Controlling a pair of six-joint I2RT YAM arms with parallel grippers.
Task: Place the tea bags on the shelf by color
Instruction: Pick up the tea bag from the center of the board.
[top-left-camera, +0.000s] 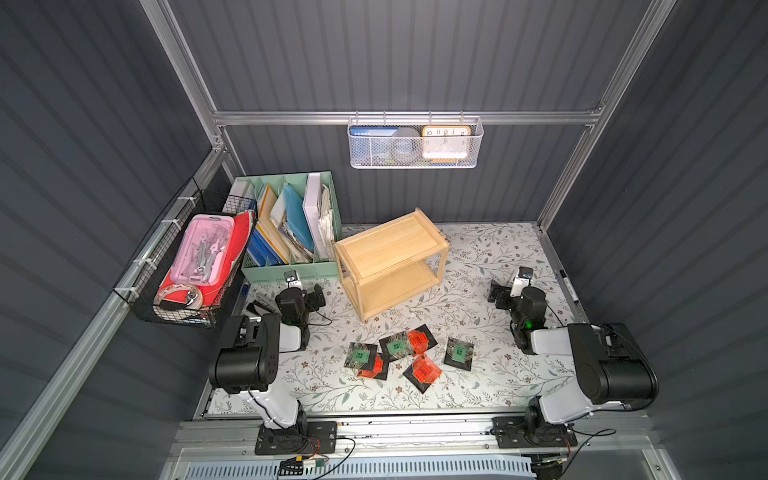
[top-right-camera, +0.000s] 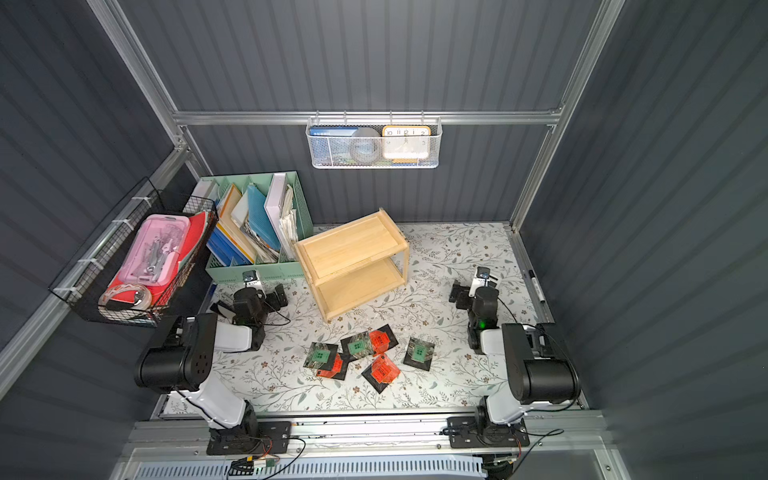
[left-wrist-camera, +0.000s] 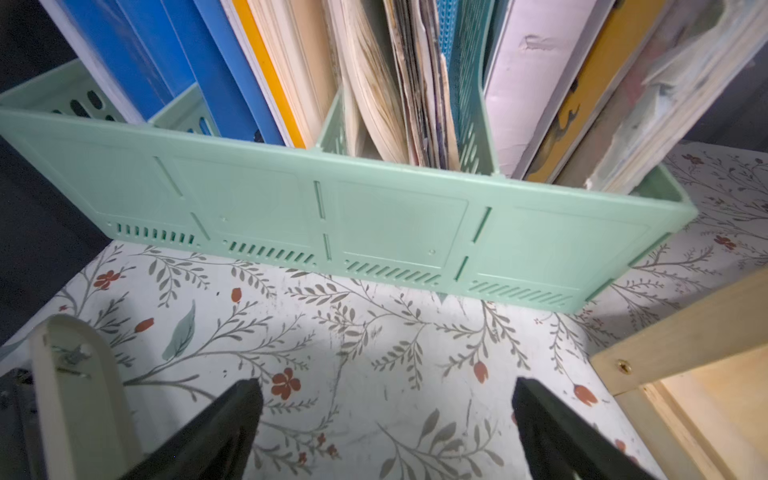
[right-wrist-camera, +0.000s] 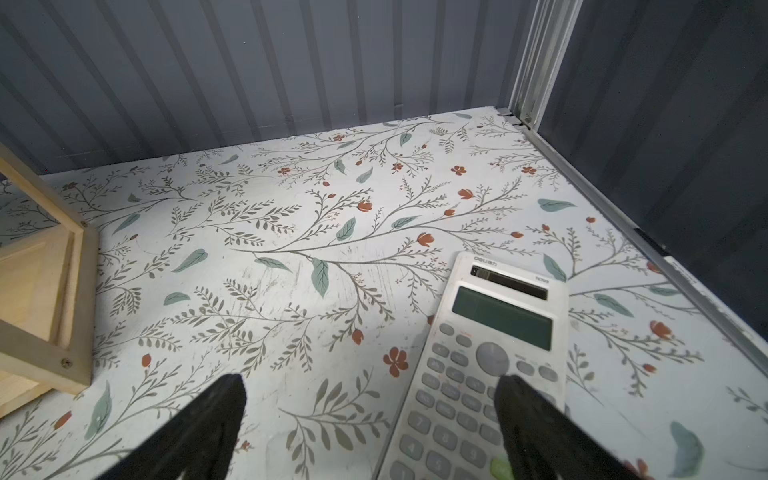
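Treat the tea bags, partly overlapped on the worktop near the empty shelf, as light, flat, probably slippery; pinch a free black edge with left fingers or right fingers, both spread wide, holding nothing.

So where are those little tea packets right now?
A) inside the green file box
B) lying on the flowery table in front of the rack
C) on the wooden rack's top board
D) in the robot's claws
B: the tea bags lie clustered on the table, in front of the shelf, whose boards show nothing on them.
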